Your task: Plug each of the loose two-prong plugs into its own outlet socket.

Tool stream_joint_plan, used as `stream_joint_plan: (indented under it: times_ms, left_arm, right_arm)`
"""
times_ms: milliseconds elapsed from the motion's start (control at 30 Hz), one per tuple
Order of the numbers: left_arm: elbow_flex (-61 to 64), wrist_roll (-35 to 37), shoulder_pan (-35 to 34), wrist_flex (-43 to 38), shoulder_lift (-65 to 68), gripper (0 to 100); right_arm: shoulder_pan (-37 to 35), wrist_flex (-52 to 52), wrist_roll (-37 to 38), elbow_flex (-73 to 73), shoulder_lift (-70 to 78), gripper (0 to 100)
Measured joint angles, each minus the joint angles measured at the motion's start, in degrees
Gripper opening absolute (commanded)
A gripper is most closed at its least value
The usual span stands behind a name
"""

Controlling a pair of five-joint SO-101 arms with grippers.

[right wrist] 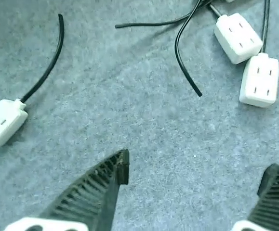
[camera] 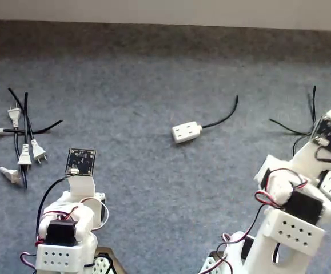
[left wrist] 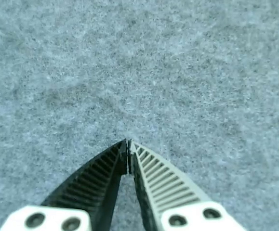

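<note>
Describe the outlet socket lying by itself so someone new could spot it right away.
On the grey carpet, near the middle of the high view, lies a white outlet socket with a black cord curving away. It lies alone, while the other sockets sit close together.

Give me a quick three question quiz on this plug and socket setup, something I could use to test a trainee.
1. True or false: the left gripper is open.
2. Multiple choice: seen from the high view, the loose plugs lie A) on the robot's left, B) on its right, C) dead centre.
3. Fill in the blank: the lone outlet socket near the middle has a ___ cord.

Key: 1 false, it is shut. 2 A. 3 black.
</note>
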Motion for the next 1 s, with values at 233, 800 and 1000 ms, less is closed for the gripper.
stream_joint_plan:
  times_ms: [233, 800, 1000]
  left_arm:
    - [0.0, 0.0, 0.0, 0.0, 0.0, 3]
    - [0.0, 0.0, 0.0, 0.0, 0.0, 3]
    - [0.0, 0.0, 0.0, 0.0, 0.0, 3]
  right_arm:
    - [-2.6, -22.2, 0.0, 31.5, -5.5, 39.9]
    - [-1.0, -34.0, 0.4, 49.8, -19.5, 39.9]
    - [-0.4, -34.0, 0.4, 49.9, -20.7, 39.9]
